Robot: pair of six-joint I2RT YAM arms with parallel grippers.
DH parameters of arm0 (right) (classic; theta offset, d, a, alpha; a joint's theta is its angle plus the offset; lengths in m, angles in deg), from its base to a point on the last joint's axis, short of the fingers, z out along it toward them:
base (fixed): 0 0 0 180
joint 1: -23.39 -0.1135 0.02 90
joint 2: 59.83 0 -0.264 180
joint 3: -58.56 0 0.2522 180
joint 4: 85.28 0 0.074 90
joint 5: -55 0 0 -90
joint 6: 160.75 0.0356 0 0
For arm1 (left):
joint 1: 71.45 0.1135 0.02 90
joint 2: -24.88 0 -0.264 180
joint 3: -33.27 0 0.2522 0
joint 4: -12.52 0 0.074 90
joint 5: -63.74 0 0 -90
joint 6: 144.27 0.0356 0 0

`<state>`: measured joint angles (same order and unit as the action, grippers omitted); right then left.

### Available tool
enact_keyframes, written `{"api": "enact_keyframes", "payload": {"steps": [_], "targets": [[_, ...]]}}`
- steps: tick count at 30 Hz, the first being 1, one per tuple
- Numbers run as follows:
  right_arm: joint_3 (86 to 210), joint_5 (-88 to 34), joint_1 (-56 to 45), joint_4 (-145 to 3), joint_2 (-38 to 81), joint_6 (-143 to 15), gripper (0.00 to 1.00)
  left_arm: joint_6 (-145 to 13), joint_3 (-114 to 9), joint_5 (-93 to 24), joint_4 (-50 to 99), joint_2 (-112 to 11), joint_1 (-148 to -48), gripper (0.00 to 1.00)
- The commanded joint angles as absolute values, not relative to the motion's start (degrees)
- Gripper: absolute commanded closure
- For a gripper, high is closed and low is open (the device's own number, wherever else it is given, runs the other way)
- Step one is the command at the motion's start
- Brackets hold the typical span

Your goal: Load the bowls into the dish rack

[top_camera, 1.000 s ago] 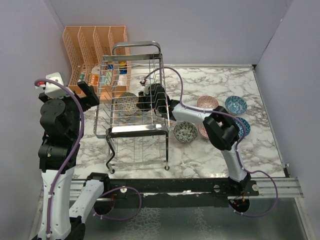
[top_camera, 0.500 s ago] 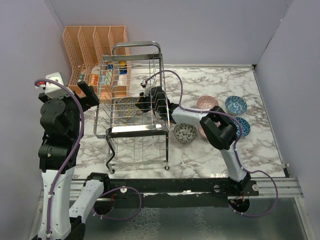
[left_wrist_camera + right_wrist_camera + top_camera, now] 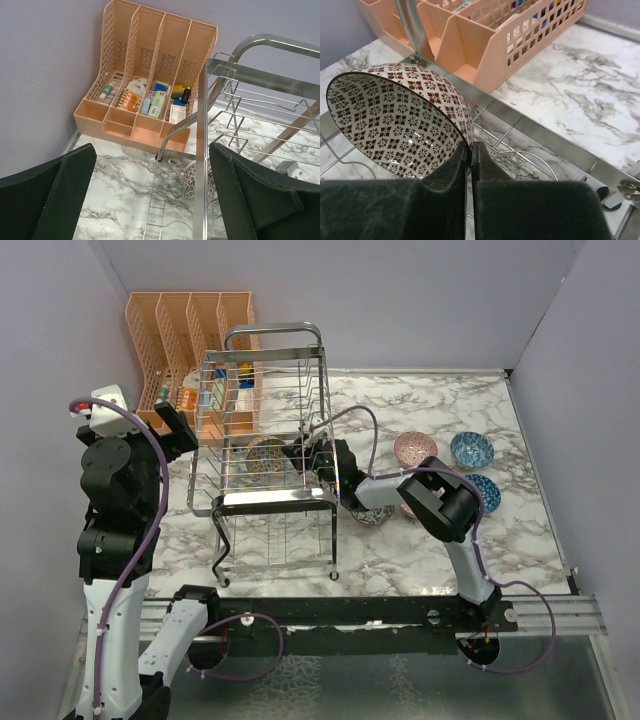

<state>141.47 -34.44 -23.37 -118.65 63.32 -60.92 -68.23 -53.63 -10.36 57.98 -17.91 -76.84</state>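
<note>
A bowl with a brown-and-white pattern (image 3: 395, 120) stands tilted on its edge inside the chrome dish rack (image 3: 540, 135). My right gripper (image 3: 471, 147) is shut on its rim, one finger inside and one outside. From above, that bowl (image 3: 265, 454) and the right gripper (image 3: 297, 455) sit in the middle of the dish rack (image 3: 270, 502). On the table to the right lie a pink bowl (image 3: 414, 447), two blue bowls (image 3: 471, 449) (image 3: 487, 490) and a black-and-white bowl (image 3: 372, 512) half hidden under the right arm. My left gripper (image 3: 152, 150) hangs open and empty left of the rack.
An orange plastic organizer (image 3: 185, 340) with small items stands against the back wall behind the rack. The rack's tall handle bars (image 3: 272, 332) rise above it. Grey walls close in the left, back and right sides.
The right gripper's jaws have closed. The right arm has moved only a little, and the patterned bowl has shifted slightly with it. The left arm has not moved.
</note>
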Motion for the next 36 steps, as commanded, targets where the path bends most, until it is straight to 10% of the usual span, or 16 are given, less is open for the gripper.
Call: {"api": "enact_keyframes", "payload": {"steps": [1, 36], "targets": [[139.85, -38.85, -25.07, -133.55, 61.24, -69.47, 0.99, -67.71, -53.01, -9.58, 56.16, -17.74, -76.99, 0.01], [151.89, -41.25, -29.69, -149.47, 76.74, -102.30, 0.99, -67.02, -52.52, -9.91, 55.46, -18.74, -77.08, 0.01]]}}
